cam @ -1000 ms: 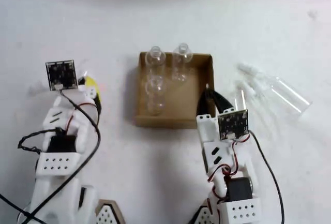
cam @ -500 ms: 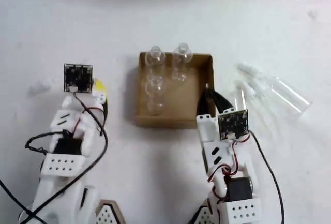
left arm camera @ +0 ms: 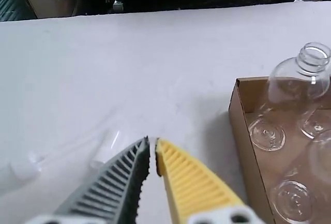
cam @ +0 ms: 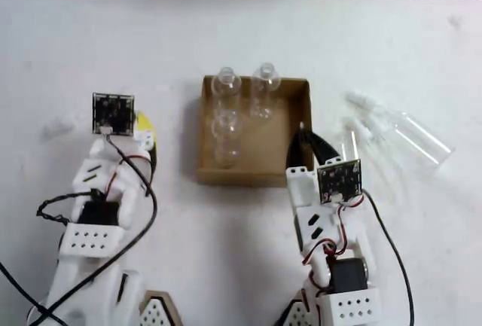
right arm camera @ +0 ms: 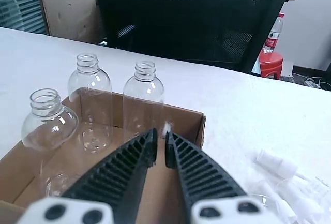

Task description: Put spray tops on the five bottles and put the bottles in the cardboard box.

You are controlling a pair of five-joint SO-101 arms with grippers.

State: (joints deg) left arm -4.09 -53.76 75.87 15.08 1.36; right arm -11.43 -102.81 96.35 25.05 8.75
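Note:
The cardboard box [cam: 297, 92] lies in the middle of the table with three clear uncapped bottles [cam: 226, 85] standing in it, also seen as bottles [right arm camera: 89, 94] from the right wrist. White spray tops [cam: 360, 102] and a clear bottle [cam: 418, 138] on its side lie to the right of the box. My right gripper [cam: 303, 132] hangs over the box's near right corner, its black fingers [right arm camera: 181, 162] shut with nothing held. My left gripper [left arm camera: 152, 149] is left of the box, grey and yellow fingers nearly touching, nothing between them.
A faint clear spray part [left arm camera: 106, 142] lies on the table just beyond the left gripper. The box wall [left arm camera: 243, 131] stands close beside that gripper. More spray tops [right arm camera: 276, 164] lie past the box's right wall. A dark chair stands behind the table's far edge.
The left arm moved right, toward the box, then stopped. The right arm, the bottles and the spray tops have not moved.

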